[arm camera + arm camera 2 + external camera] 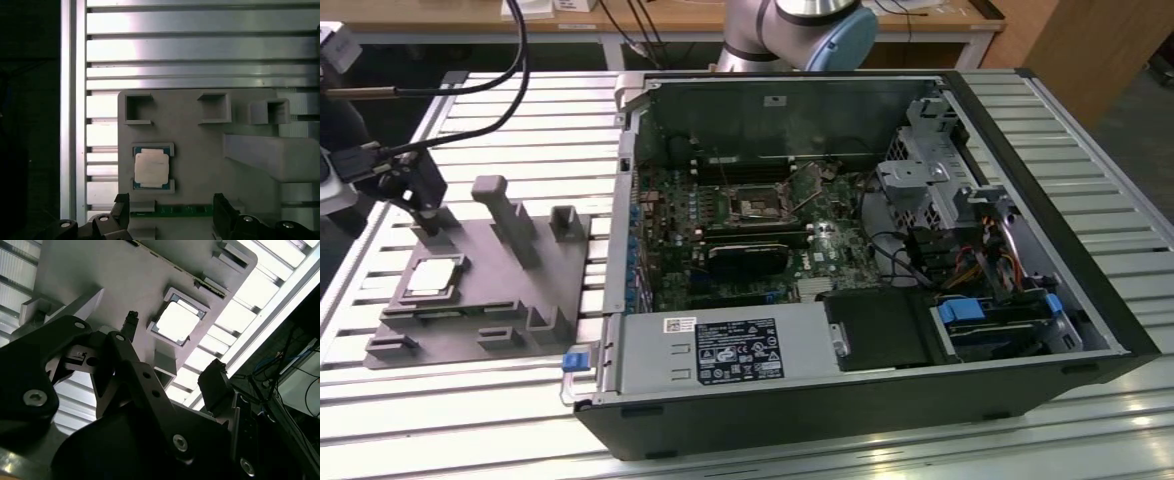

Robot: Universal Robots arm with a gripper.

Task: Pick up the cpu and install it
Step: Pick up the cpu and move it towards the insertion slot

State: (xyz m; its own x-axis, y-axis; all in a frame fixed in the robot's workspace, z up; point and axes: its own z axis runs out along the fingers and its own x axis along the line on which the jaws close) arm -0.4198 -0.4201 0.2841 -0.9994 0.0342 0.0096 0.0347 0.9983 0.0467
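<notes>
The cpu is a small square chip with a silvery top, lying flat in a recess of the grey fixture plate at the exterior view's left. In both wrist views the cpu sits seated in its holder. My gripper hangs well above the plate, a little behind the chip. It is open, with its black fingers spread wide and nothing between them. The gripper is not touching the chip.
An open computer case lies to the exterior view's right, with the motherboard's dark square socket inside. Upright grey blocks rise from the plate close to my gripper. A green board strip lies in the plate beside the chip.
</notes>
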